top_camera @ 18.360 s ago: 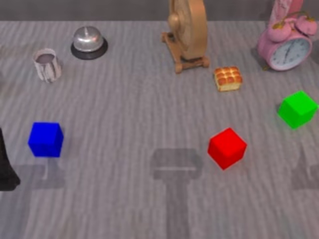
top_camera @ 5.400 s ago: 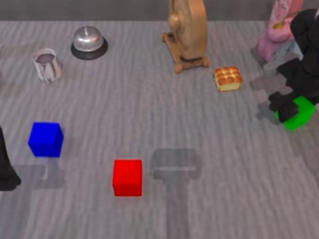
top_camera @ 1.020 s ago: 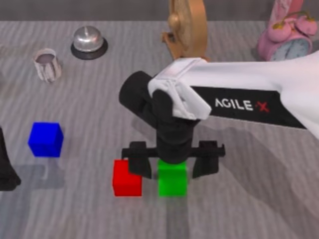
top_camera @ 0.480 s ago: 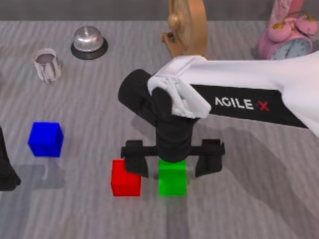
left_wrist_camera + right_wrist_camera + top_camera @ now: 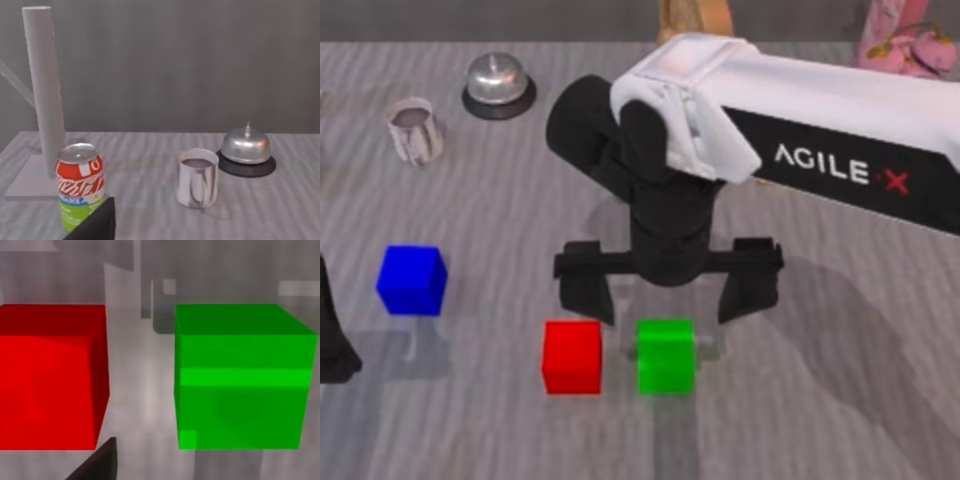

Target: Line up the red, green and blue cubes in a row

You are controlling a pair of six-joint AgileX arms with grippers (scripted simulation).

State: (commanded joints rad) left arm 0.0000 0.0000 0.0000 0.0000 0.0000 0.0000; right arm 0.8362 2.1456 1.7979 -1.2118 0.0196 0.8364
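Two glossy cubes, bright red cube (image 5: pixel 571 356) and bright green cube (image 5: pixel 665 355), sit side by side, slightly apart, at lower centre of the grey table (image 5: pixel 840 400). My right pincer (image 5: pixel 668 297) hangs spread wide above them, gripping nothing. Deep blue cube (image 5: pixel 411 280) sits middle left.

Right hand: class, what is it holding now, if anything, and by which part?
Nothing. The right hand hangs open above the green cube, which sits on the table beside the red cube.
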